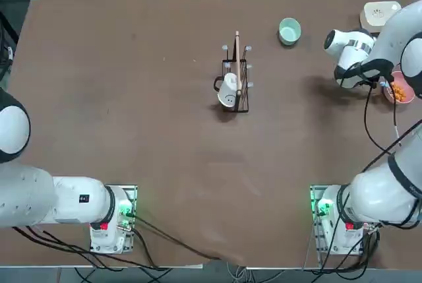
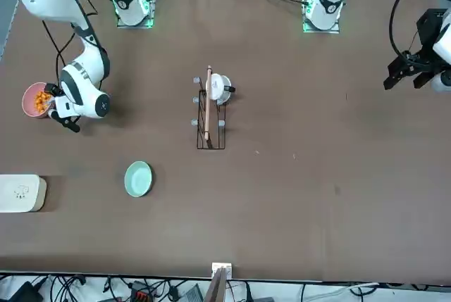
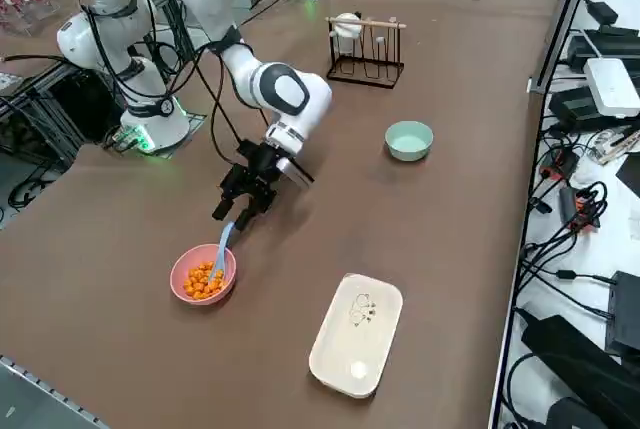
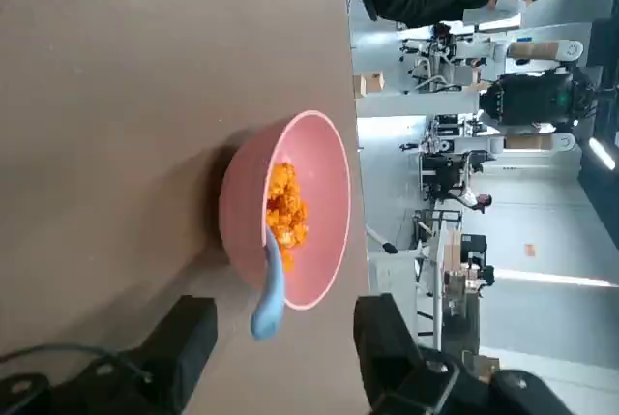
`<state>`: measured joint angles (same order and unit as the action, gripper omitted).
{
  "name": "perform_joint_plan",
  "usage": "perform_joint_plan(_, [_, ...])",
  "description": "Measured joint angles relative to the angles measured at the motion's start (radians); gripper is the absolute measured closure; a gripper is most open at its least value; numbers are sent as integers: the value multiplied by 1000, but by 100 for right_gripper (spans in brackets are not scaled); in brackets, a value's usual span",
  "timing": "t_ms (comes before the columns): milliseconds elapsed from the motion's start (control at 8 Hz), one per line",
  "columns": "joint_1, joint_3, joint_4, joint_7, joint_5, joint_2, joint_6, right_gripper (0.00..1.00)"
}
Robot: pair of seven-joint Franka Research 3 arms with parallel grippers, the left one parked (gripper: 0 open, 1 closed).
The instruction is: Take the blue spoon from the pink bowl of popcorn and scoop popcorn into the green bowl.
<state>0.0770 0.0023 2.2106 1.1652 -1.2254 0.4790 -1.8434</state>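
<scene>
Popcorn (image 3: 203, 278) sits heaped in the pink bowl (image 3: 185, 291) at the near right edge of the surface (image 3: 430, 239), and the blue spoon (image 3: 222, 249) leans in it, bowl end buried in the kernels, handle sticking up over the rim. The right gripper (image 3: 240, 207) is just beside that handle, reaching in nearly level, fingers (image 4: 179, 342) spread wide on either side of the handle tip without touching it. Seen from the wrist, the spoon handle (image 4: 270, 291) lies roughly midway in the gap.

From the pink bowl, seen from overhead, the green bowl (image 1: 289, 31) is well apart at about ten o'clock, empty. A wire rack with a white mug (image 1: 228, 90) stands further over, around nine o'clock, and a cream box (image 1: 378, 14) sits near the bowl at twelve.

Trouble I'd expect: the handle is thin and loosely propped, so one finger arriving first could push it aside and tip it flat into the kernels. Coming down too low could catch the rim and shove or upend the light bowl, spilling kernels off the edge.
</scene>
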Motion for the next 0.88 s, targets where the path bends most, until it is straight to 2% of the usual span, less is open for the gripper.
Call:
perform_joint_plan(125, [0, -2, 0, 0, -13, 14, -1, 15])
perform_joint_plan(500, [3, -5, -1, 16, -23, 31, -1, 36])
perform_joint_plan(625, [4, -5, -2, 34, -25, 31, -1, 48])
perform_joint_plan(875, [6, -6, -2, 47, -32, 31, -1, 56])
